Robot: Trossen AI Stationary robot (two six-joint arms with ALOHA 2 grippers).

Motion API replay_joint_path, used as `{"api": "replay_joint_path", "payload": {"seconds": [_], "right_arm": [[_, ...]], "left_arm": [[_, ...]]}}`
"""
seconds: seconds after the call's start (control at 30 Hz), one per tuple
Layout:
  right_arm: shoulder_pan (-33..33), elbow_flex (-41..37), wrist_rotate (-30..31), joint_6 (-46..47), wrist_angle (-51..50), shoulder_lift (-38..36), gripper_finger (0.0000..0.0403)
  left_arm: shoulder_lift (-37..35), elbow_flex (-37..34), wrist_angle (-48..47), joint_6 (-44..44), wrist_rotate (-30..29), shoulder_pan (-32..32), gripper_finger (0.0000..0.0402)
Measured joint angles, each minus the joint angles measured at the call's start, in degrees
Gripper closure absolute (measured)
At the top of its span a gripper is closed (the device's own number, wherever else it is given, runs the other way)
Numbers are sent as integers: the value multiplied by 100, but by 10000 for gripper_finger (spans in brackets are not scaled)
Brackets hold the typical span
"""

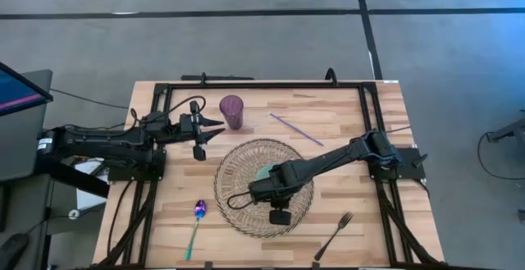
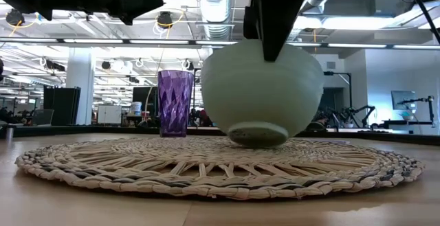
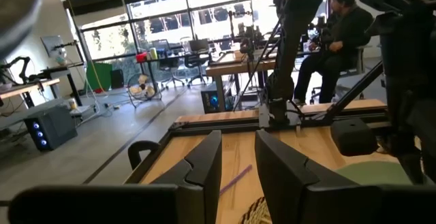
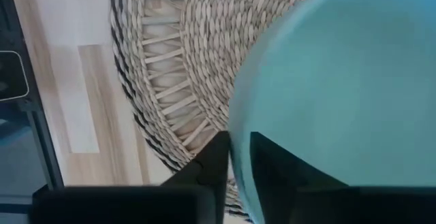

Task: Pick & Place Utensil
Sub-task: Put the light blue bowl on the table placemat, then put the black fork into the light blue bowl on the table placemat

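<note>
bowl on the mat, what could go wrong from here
1. The right gripper pinches only the rim of the bowl, which sits tilted on the woven mat; it could slip or tip.
2. The mat's weave is uneven, so the bowl may rock when let go.
3. The left gripper hovers beside the purple cup; a careless swing might knock it over.
</note>
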Motion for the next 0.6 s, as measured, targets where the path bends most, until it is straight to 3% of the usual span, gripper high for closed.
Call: {"api": "replay_joint_path", "payload": {"seconds": [0.3,0.43,0.6], "right_arm": [[4,0,9,13,61,-22,292],[4,3,-15,13,52,-22,283],[2,260,-464,291,3,-33,284]], "left_arm": [[0,0,1,0,0,0,311],[0,0,1,0,1,0,311],[0,0,1,0,-1,0,311]]}}
